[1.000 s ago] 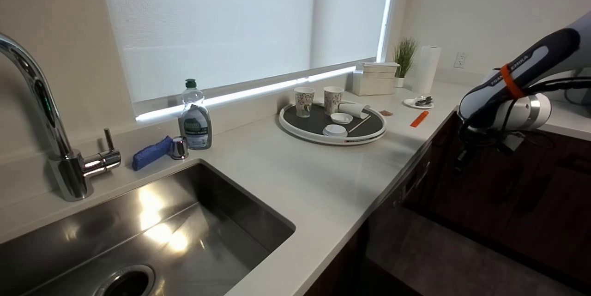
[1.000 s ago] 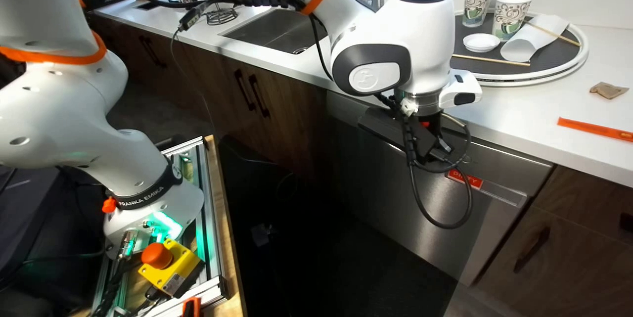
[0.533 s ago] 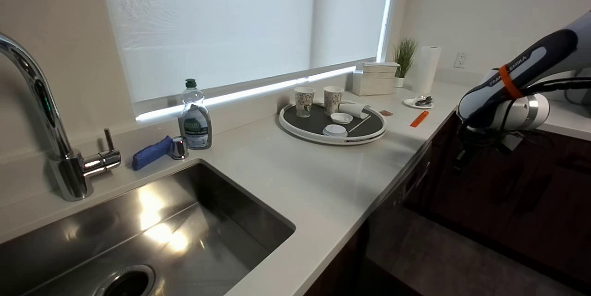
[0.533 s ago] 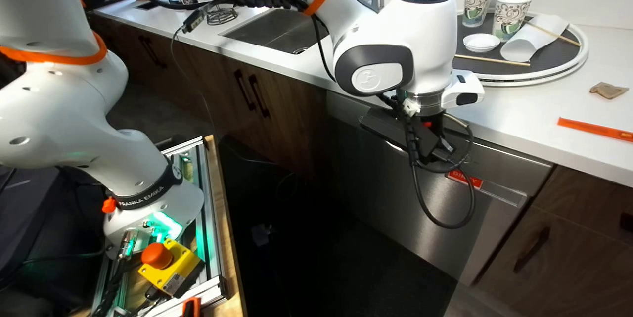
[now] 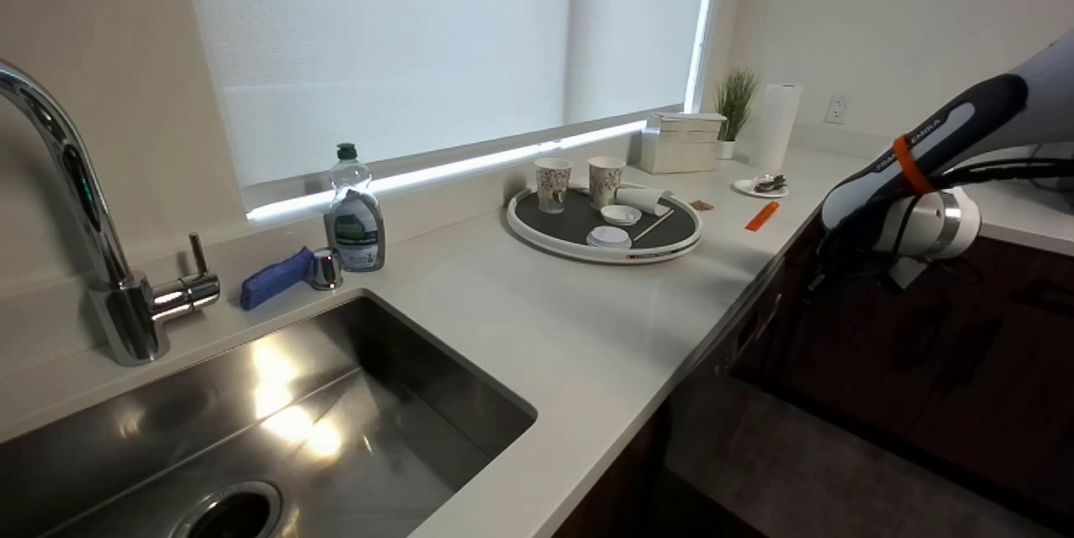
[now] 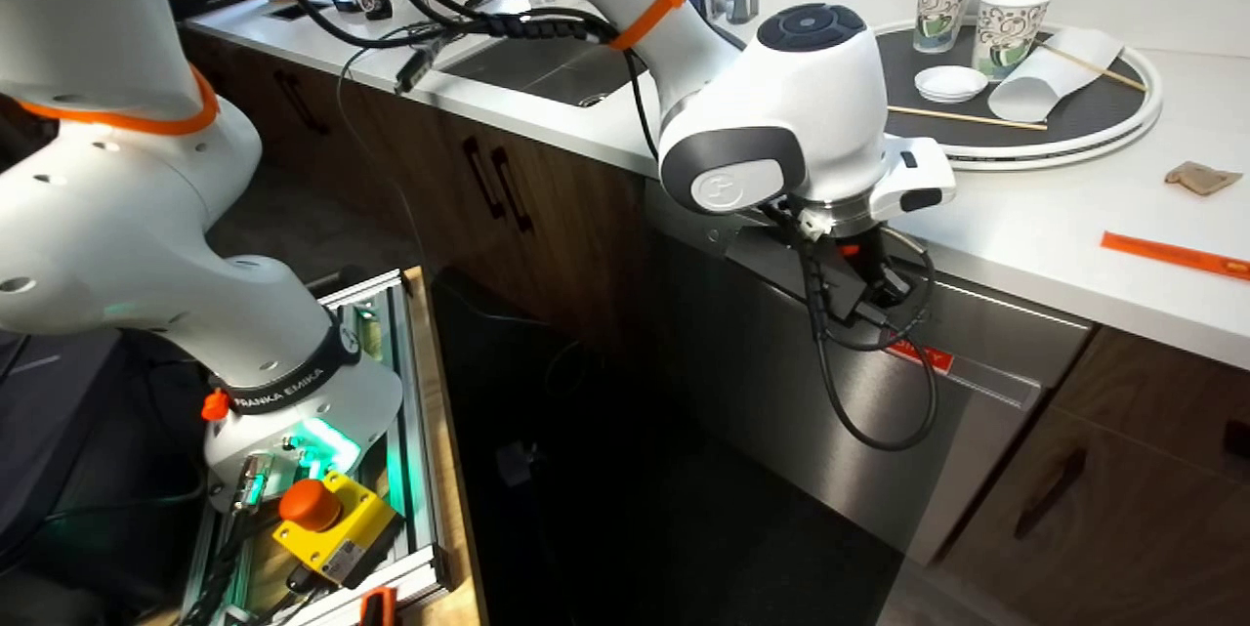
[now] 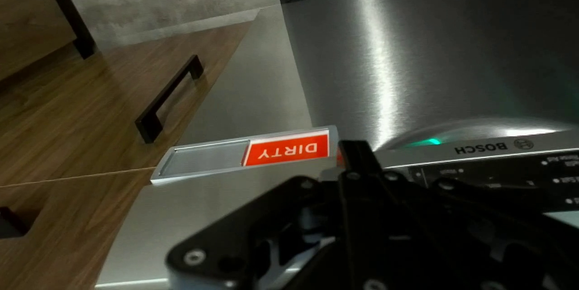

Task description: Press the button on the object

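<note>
Plainly a kitchen — one white worktop (image 5: 545, 328) runs under a blind (image 5: 386, 43), one sink (image 5: 394, 437) let into it. It carries one bottle (image 5: 356, 223) and one round tray (image 5: 566, 227), bearing two upright cups (image 6: 1011, 35) and two sticks (image 6: 977, 119). Below the worktop stands one dishwasher (image 6: 771, 382), with one dim black panel (image 7: 506, 172) and one red sign (image 7: 289, 149); the gripper (image 7: 355, 145) is closed near its front — whether touching, I cannot tell.
</note>
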`<state>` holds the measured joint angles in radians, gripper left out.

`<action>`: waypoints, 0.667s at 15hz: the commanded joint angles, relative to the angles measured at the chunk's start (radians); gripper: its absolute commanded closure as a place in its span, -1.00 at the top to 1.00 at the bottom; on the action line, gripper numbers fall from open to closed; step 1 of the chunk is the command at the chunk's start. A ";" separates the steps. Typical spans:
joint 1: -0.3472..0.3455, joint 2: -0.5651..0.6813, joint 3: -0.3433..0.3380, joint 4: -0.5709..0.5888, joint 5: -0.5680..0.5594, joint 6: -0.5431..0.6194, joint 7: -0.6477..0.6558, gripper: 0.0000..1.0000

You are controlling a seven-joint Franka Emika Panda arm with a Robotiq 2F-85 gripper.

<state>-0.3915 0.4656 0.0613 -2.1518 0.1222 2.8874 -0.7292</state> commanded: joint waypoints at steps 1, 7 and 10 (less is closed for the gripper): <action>-0.088 0.052 0.094 0.022 0.034 0.044 -0.044 -1.00; -0.201 0.096 0.198 0.039 0.032 0.086 -0.090 -1.00; -0.237 0.119 0.233 0.056 0.022 0.088 -0.101 -1.00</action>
<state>-0.5795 0.5389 0.2429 -2.1240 0.1286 2.9483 -0.7866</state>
